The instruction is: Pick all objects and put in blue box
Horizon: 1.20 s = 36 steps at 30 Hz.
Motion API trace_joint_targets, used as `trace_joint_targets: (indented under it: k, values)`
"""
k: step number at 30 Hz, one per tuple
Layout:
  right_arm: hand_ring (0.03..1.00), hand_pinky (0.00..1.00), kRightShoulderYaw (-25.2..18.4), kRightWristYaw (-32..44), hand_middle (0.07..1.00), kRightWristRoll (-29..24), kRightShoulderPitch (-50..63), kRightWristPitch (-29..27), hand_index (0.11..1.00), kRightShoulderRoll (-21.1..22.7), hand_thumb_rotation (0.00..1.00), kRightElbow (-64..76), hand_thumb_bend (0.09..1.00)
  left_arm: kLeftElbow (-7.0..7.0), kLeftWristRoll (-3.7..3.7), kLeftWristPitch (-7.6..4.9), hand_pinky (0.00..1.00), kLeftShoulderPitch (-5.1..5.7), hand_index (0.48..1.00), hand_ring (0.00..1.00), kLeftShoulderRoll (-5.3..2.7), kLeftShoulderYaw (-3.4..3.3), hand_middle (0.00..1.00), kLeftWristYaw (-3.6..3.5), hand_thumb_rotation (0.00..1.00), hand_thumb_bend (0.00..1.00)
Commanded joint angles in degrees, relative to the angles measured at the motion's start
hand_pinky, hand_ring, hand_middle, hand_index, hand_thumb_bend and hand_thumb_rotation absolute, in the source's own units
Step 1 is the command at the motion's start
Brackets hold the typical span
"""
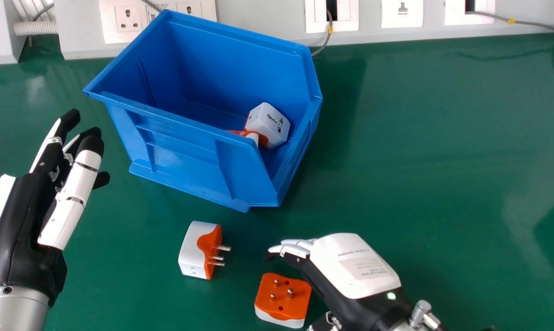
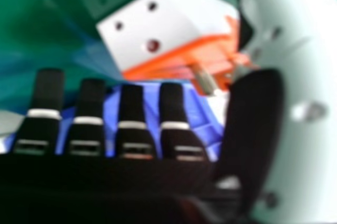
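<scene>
White wall sockets (image 1: pixel 402 14) line the green tabletop (image 1: pixel 419 138).

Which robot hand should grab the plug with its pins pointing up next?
Probably the right: the right hand is right beside that plug, while the left hand is farther off, left of the blue box.

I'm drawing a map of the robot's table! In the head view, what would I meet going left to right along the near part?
The left hand → sideways plug → pins-up plug → right hand.
</scene>
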<state>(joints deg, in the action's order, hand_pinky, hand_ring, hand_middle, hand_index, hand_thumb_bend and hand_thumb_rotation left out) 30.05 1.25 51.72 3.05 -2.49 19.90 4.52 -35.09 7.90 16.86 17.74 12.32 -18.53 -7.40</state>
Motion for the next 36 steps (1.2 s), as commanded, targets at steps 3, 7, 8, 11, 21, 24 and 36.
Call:
trace_joint_targets:
  k: [3,7,8,11,21,24,36]
  values:
    - [0.799,0.68,-0.01,-0.23,0.822,-0.04,-1.49,-1.80,0.766,0.44,0.07,-0.09,0.637,-2.08,-0.26,0.25,0.81,-0.45,0.948,0.90,0.46,-0.05,0.91,0.32,0.76,0.41]
    - [0.800,0.68,0.52,0.55,0.821,0.07,-3.83,-4.81,0.765,2.05,0.07,-1.43,0.637,-2.38,-0.30,0.49,0.80,-0.36,0.947,0.89,0.49,-0.03,0.91,0.29,0.76,0.41]
    - [0.800,0.68,0.57,0.59,0.821,0.13,-4.52,-5.73,0.765,2.57,0.07,-1.93,0.638,-2.34,-0.31,0.46,0.80,-0.37,0.947,0.89,0.49,-0.04,0.91,0.26,0.76,0.41]
    - [0.800,0.68,0.66,0.94,0.820,0.09,-6.26,-7.87,0.764,3.69,0.07,-3.13,0.640,-2.20,-0.25,0.37,0.80,-0.32,0.948,0.89,0.49,-0.12,0.91,0.17,0.76,0.41]
    - [0.798,0.68,0.52,1.10,0.811,-0.02,-11.00,-15.32,0.753,6.83,0.05,-6.15,0.626,-2.23,0.06,0.24,0.81,0.15,0.951,0.90,0.54,-0.56,0.91,-0.14,0.76,0.41]
    - [0.797,0.68,0.44,0.65,0.808,0.09,-11.92,-17.07,0.749,7.24,0.03,-7.27,0.585,-2.29,0.06,0.22,0.81,0.23,0.951,0.90,0.53,-0.57,0.91,-0.16,0.76,0.41]
    - [0.788,0.67,0.92,0.22,0.802,0.50,-14.23,-22.42,0.735,7.70,0.00,-11.03,0.491,-3.06,0.03,0.64,0.81,0.50,0.951,0.90,0.54,-0.62,0.91,-0.13,0.76,0.41]
